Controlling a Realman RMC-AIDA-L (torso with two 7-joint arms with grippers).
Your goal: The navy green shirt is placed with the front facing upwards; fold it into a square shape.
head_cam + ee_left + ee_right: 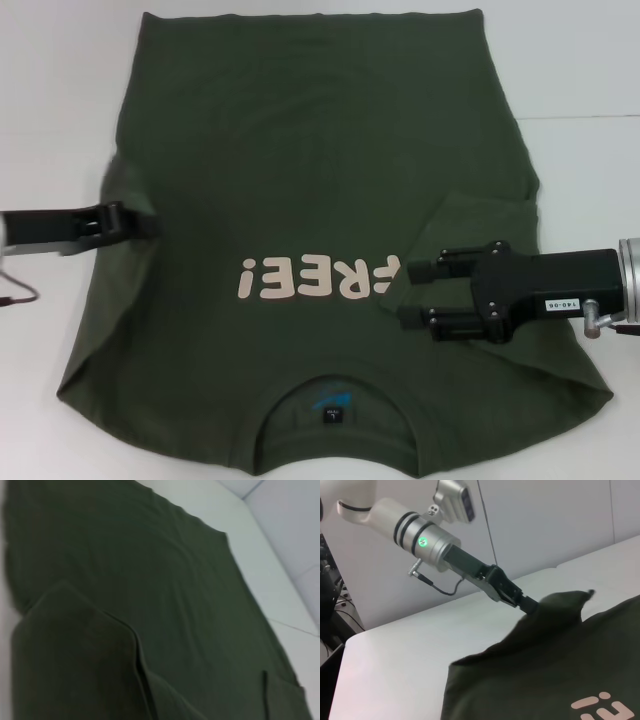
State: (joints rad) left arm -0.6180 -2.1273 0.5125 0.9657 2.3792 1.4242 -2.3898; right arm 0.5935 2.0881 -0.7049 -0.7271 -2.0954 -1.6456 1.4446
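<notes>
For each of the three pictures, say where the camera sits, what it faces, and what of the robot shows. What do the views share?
Head: above, facing down at the navy green shirt; left gripper and right gripper show.
Left wrist: just over the shirt, facing across it; no robot parts.
Right wrist: low, facing the left gripper pinching cloth.
All share the shirt.

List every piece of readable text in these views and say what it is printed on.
"FREE!" in pale pink, upside down in the head view, on the navy green shirt.
"140-66", roughly, on a white sticker on the right gripper; the digits are small and uncertain.
Neck label inside the collar: too small to read.
</notes>
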